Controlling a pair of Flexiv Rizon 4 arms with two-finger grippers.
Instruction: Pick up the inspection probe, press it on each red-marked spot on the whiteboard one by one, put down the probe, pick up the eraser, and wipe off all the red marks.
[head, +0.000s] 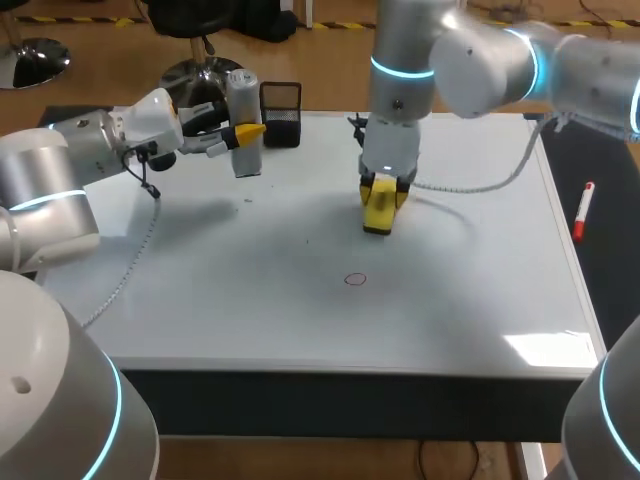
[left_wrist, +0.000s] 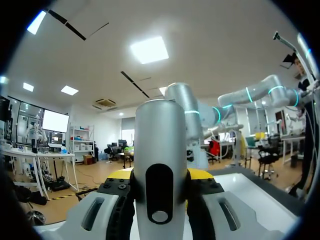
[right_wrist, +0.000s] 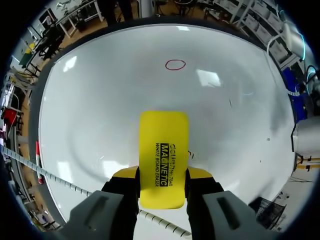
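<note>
Right claw (head: 381, 200) is clamped on the yellow eraser (head: 380, 214), a fingertip on either side of it, as the right wrist view shows (right_wrist: 162, 175). In the head view it hangs near the middle of the whiteboard (head: 250, 300), with the eraser's lower end down at the surface. The one red mark (head: 355, 279), a small drawn ring, lies apart from the eraser at roughly 6 o'clock, a shade toward 7. From the wrist it sits well ahead of the eraser (right_wrist: 163, 150).

Left claw (head: 240, 133) is at the board's 11 o'clock corner, closed from two sides on the silver inspection probe (head: 243, 120), which stands upright. A black mesh holder (head: 281, 112) is just beside the probe at 3 o'clock. A red marker (head: 583, 210) lies off the board at its 3 o'clock edge.
</note>
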